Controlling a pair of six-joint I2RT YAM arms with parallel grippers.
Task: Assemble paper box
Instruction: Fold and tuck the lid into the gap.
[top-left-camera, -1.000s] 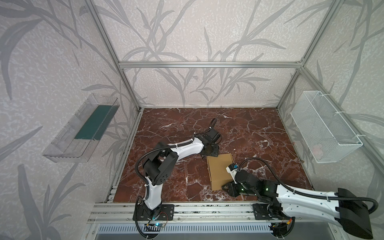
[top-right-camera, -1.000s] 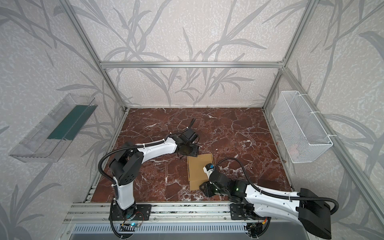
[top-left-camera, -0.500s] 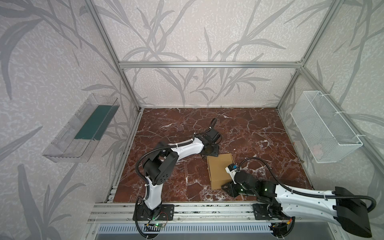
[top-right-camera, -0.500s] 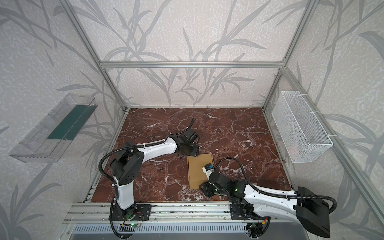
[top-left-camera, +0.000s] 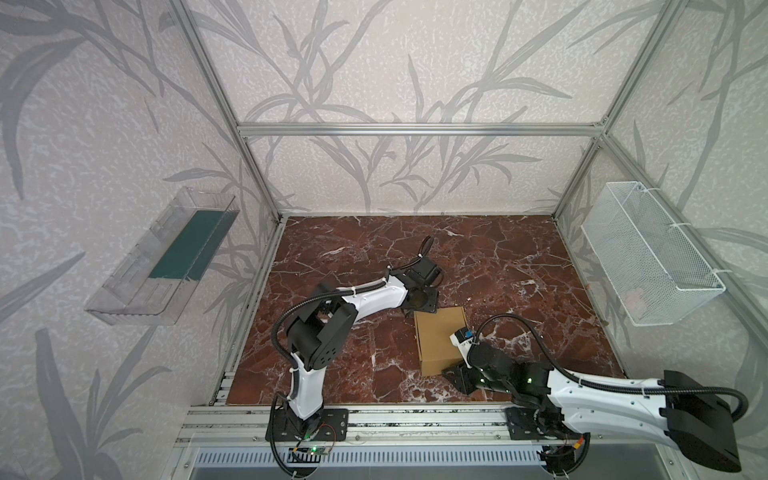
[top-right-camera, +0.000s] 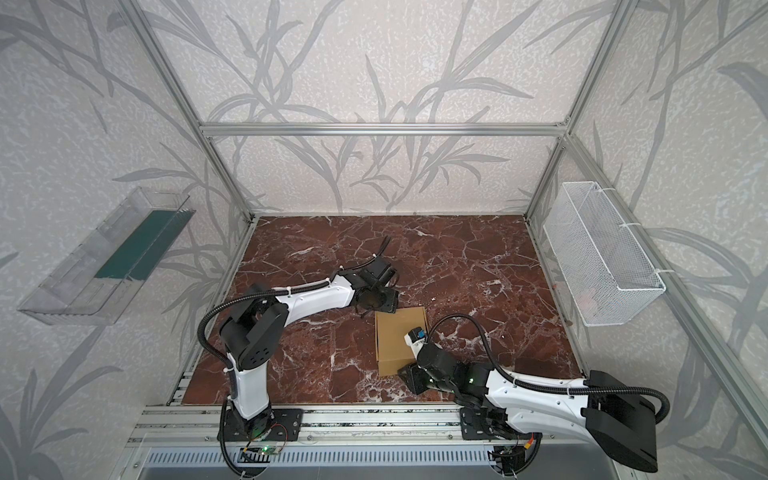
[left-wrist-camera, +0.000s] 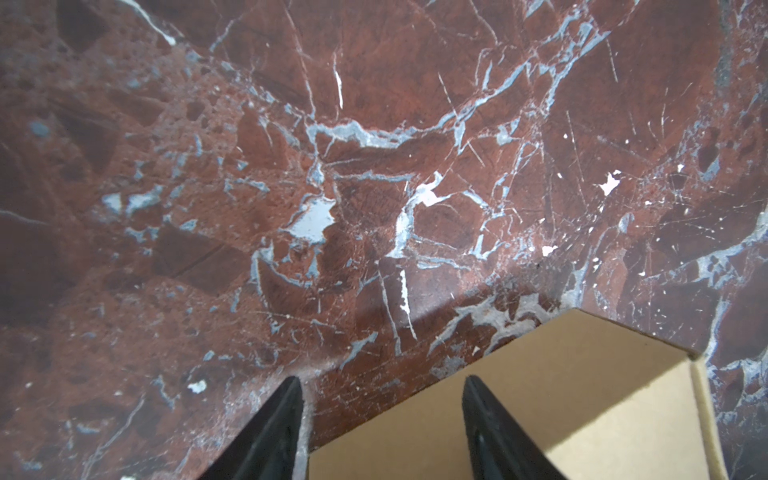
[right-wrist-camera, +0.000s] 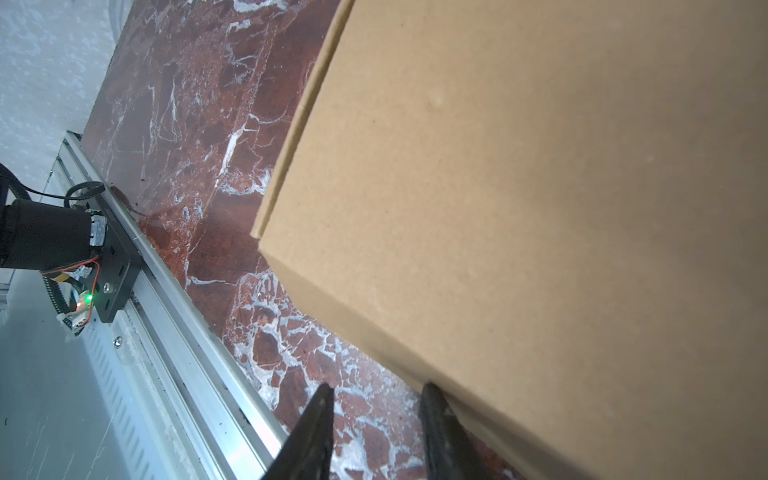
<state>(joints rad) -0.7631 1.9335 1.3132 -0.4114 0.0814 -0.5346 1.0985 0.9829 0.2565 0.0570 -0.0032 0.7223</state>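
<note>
Right wrist view gives the nearest ground: the right tool (right-wrist-camera: 378, 388) lies low by the front rail (right-wrist-camera: 187, 311), its fingers a little apart with only marble between them, so it grips nothing. One fingertip stands right at the near side wall of the paper box (right-wrist-camera: 519, 208); whether it touches I cannot tell. It seems placed there to brace or nudge that end, not to lift.

In both top views the paper box (top-left-camera: 438, 340) rests flat on the surface (top-left-camera: 353, 361), near the front and just right of centre, between the two arms. It looks folded up with its lid down, so the task seems close to done.

Beyond, at the box's far left corner, the left tool (left-wrist-camera: 381, 380) hangs with fingers wide apart and empty: one finger over cardboard, the other over bare marble, the box's edge running between them. That placing suggests a press on the corner or a tuck of the lid.

Farthest off, the clear tray (top-left-camera: 166, 266) and wire basket (top-left-camera: 648, 266) hang on the side walls, well apart from the work.
</note>
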